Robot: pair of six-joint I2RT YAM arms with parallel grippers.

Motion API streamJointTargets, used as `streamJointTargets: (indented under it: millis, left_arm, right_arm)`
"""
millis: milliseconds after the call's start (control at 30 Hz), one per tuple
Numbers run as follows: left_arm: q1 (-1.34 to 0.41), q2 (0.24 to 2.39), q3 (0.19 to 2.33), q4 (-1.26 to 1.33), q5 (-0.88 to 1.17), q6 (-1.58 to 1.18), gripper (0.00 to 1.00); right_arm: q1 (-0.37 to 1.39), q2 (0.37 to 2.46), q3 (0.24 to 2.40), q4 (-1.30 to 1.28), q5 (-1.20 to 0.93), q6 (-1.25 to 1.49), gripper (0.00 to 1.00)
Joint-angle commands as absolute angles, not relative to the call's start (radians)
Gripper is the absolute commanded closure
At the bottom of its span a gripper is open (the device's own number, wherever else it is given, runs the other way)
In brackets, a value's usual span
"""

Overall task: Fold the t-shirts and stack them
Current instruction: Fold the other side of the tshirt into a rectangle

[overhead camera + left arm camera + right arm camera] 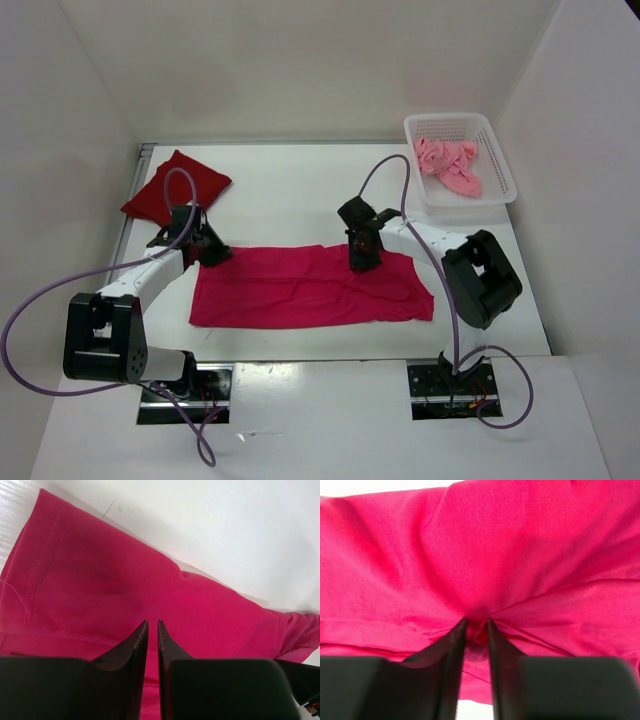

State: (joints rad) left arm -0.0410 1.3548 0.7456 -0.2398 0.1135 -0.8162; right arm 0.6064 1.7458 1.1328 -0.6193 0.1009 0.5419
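Note:
A bright magenta-pink t-shirt (300, 290) lies flat as a long band across the table's middle. At its back left corner my left gripper (207, 252) points down. In the left wrist view its tips (152, 622) stand a narrow slit apart over smooth magenta cloth (100, 580), pinching nothing. My right gripper (362, 262) sits on the shirt's back edge, right of centre. Its jaws (476, 621) hold a bunched fold of the magenta cloth (485, 545), and creases run out from the tips. A folded dark red t-shirt (170, 190) lies at the back left. A crumpled salmon pink t-shirt (450, 165) is in the basket.
The white mesh basket (450, 118) stands at the back right, near the right wall. White walls close in the table on the left, back and right. Both arm bases and their purple cables are at the near edge.

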Motion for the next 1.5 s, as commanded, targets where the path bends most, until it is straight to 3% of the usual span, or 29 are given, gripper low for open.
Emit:
streamJointTargets:
  millis: [0, 167, 267, 333, 500, 667, 800, 867, 1000, 1100, 1133, 1267, 1467]
  left_arm:
    - [-0.044, 1.353, 0.735, -0.195, 0.127, -0.822, 0.81]
    - [-0.044, 1.344, 0.735, -0.186, 0.127, -0.831, 0.81]
    - [-0.044, 1.344, 0.735, -0.186, 0.127, -0.831, 0.81]
    - [-0.044, 1.344, 0.735, -0.186, 0.137, -0.831, 0.81]
    - [-0.044, 1.335, 0.756, -0.186, 0.146, -0.841, 0.81]
    - [-0.044, 1.335, 0.787, -0.196, 0.155, -0.841, 0.81]
    - [-0.08, 1.335, 0.807, -0.187, 0.164, -0.831, 0.81]
    - [-0.101, 1.344, 0.807, -0.178, 0.164, -0.831, 0.81]
    - [-0.133, 1.353, 0.807, -0.169, 0.164, -0.85, 0.81]
    - [-0.143, 1.353, 0.798, -0.169, 0.155, -0.85, 0.81]
    - [-0.143, 1.353, 0.798, -0.169, 0.155, -0.85, 0.81]
    - [-0.143, 1.344, 0.761, -0.149, 0.164, -0.859, 0.81]
    - [-0.152, 1.353, 0.761, -0.149, 0.164, -0.868, 0.81]
  right_arm:
    - [0.644, 1.729, 1.173, -0.644, 0.158, 0.541, 0.74]
    - [0.663, 1.654, 1.106, -0.719, 0.1, 0.589, 0.87]
    - [0.696, 1.603, 1.054, -0.741, 0.031, 0.633, 0.87]
    - [0.706, 1.56, 1.005, -0.732, -0.074, 0.675, 0.83]
    - [0.724, 1.451, 0.951, -0.699, -0.231, 0.747, 0.59]
    - [0.646, 1.384, 1.044, -0.769, -0.16, 0.686, 0.57]
    - [0.499, 1.432, 1.034, -0.686, -0.046, 0.637, 0.87]
    - [0.499, 1.492, 1.043, -0.666, 0.0, 0.609, 0.93]
    - [0.499, 1.604, 1.052, -0.637, 0.084, 0.577, 0.93]
    - [0.508, 1.6, 1.063, -0.667, 0.084, 0.568, 0.78]
    - [0.518, 1.579, 1.051, -0.667, 0.084, 0.568, 0.67]
    - [0.529, 1.511, 1.005, -0.657, 0.017, 0.603, 0.5]
    - [0.584, 1.586, 1.005, -0.624, -0.018, 0.633, 0.47]
